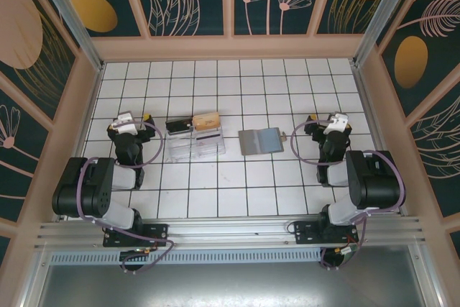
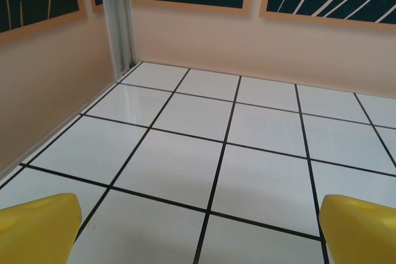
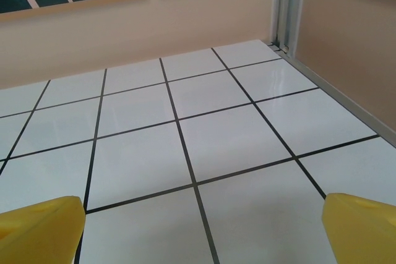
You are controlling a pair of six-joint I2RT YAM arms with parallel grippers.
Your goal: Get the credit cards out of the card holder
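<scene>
clear card holder left of middle of table, long side along the near edge, just right of left gripper; grey card beside it, nearer right gripper. both wide open, empty.

Open tiles run ahead of the left gripper and right gripper to the back wall; between them, card holder and credit cards block mid-floor, a narrow lane between

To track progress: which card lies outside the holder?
The grey card, flat on tiles right of the card holder; the black card and tan card overlap the holder.
</scene>
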